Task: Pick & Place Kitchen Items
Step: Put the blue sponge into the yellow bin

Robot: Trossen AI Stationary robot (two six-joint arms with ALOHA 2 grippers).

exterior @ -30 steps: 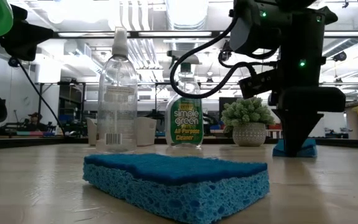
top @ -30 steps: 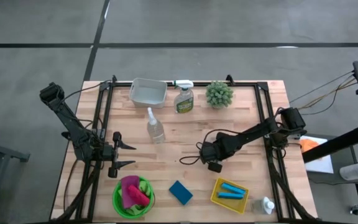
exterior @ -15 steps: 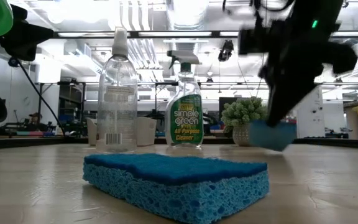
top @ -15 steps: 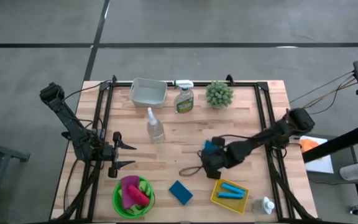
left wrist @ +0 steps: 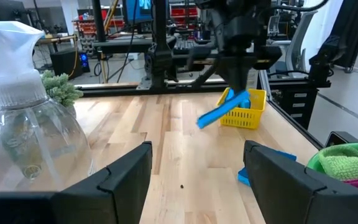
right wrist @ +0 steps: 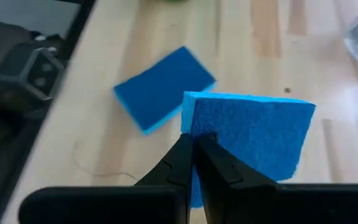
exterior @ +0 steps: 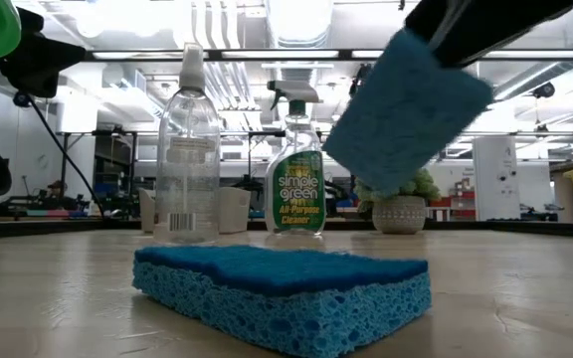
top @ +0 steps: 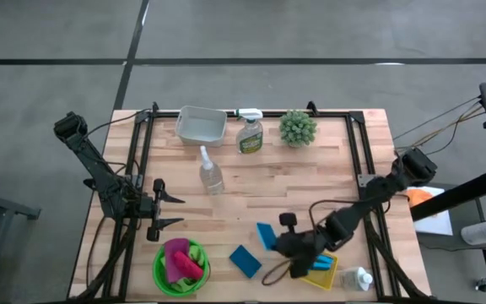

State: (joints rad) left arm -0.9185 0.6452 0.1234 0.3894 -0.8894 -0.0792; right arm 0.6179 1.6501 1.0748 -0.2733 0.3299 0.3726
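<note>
My right gripper [right wrist: 195, 148] is shut on a blue sponge [top: 267, 235] and holds it in the air over the table's near middle; the low view shows that sponge [exterior: 406, 109] tilted high above the wood. A second blue sponge [top: 245, 261] lies flat on the table just below it. Beside my right arm stands a yellow basket [top: 321, 272] with blue sponges in it. My left gripper [top: 172, 211] waits open at the table's left, with nothing between its fingers. My right gripper pinches the sponge between its two fingers at one edge, near a corner [right wrist: 199, 127]. The fingers slant down from the table's right side. The rest of the sponge [right wrist: 253, 134] sticks out beyond the fingertips. It is tilted and lifted clear of the table.
A green bowl [top: 163, 279] with pink and green cloths sits near left. A small white bottle [top: 361, 279] stands near right. Two spray bottles [top: 211, 173] [top: 250, 133], a clear tub [top: 202, 125] and a potted plant [top: 298, 128] stand toward the far edge.
My right gripper, shut on the sponge, has risen from the table's middle right and swung toward the near edge, tipping and rolling as it went. The sponge has been lifted clear of the wood and now hangs tilted above the other sponge.
</note>
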